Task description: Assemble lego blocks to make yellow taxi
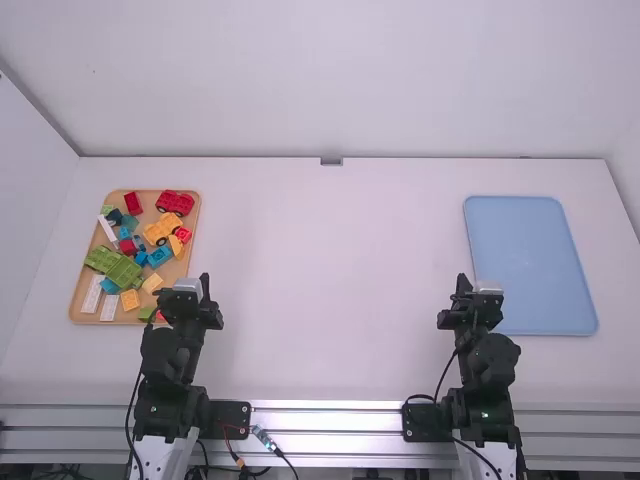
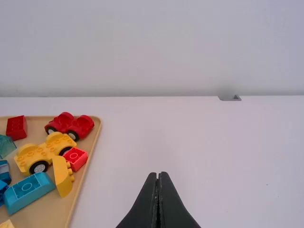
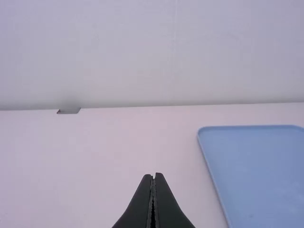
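My left tool (image 1: 188, 291) and right tool (image 1: 478, 293) are pointing forward, fingers together. A yellow car (image 2: 38, 154) is sitting on the tray (image 2: 52, 209).

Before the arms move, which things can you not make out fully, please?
Blue tray, near left corner: high view, behind the right arm.
Small red piece: high view, partly behind the left arm.
Pale yellow block: left wrist view, cut off by the bottom edge.
Green blocks, studs: high view, too small to count.
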Robot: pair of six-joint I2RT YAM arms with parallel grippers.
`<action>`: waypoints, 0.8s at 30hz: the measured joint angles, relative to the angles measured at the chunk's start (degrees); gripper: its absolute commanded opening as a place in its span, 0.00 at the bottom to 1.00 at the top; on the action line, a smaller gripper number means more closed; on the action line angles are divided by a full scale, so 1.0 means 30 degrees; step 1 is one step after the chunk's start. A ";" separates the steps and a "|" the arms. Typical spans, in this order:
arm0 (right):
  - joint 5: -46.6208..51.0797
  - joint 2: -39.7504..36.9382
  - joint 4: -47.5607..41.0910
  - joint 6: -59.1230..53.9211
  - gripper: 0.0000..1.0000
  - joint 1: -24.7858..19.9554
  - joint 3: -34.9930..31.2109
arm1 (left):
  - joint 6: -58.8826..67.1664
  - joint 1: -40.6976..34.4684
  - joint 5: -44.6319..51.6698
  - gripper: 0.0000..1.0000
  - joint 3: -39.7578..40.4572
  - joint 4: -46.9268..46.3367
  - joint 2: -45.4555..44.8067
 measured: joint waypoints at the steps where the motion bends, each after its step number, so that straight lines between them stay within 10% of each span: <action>1: -0.0015 0.0000 0.0007 -0.0015 0.01 0.0000 0.0000 | 0.0000 -0.0007 -0.0007 0.01 0.0000 0.0015 0.0007; 24: -0.0284 0.2951 -0.3147 0.0546 0.18 0.2135 0.2470 | 0.0525 -0.0831 -0.0291 0.23 0.3096 0.0969 0.3614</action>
